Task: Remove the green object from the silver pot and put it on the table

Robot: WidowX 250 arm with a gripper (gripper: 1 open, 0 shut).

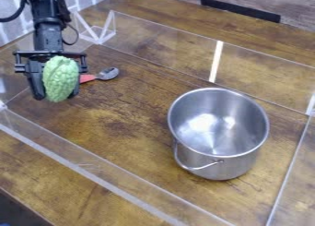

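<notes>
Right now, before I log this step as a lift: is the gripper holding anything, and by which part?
Yes: the gripper holds the green object across its middle, one finger on each long side, clear of the silver pot.

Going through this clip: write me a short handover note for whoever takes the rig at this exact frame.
Gripper: closed on the green object, held at the far left of the table.
Silver pot: at right, nothing visible inside.
Red-handled utensil: lying just behind the gripper.
Done: green object is out of the pot.
Left: lower it onto the table, open the fingers, withdraw.
</notes>
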